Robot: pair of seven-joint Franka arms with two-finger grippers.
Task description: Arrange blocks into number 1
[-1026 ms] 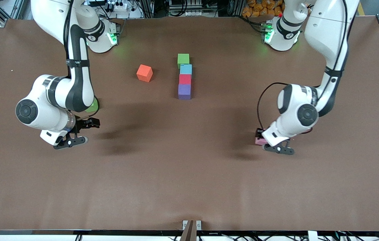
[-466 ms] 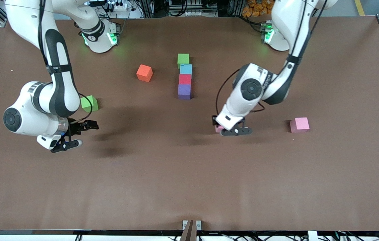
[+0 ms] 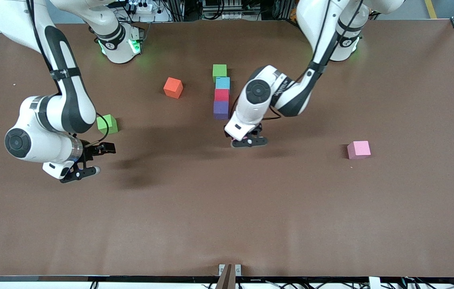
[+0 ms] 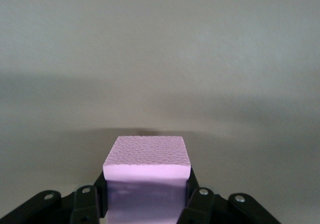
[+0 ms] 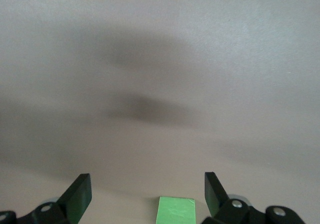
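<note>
Four blocks form a column: green [image 3: 219, 72], light blue [image 3: 222, 83], red [image 3: 221, 94] and purple [image 3: 221, 109]. My left gripper [image 3: 247, 140] hangs over the bare table just off the purple end, shut on a pink block [image 4: 147, 164], its fingers [image 4: 200, 204] pressing both sides. A second pink block [image 3: 358, 149] lies toward the left arm's end. An orange block [image 3: 173, 87] sits beside the column. My right gripper [image 3: 86, 160] is open over bare table by a loose green block [image 3: 107, 124], which shows low between its fingers [image 5: 82, 194] in the right wrist view [image 5: 175, 211].
The brown table [image 3: 227, 208] stretches wide on the side of the column nearer the camera. Both arm bases stand at the table's back edge, with cables and equipment past it.
The left arm has carried the pink block from the left arm's end of the table toward the purple end of the column. The right gripper has drifted slightly and stays open.
</note>
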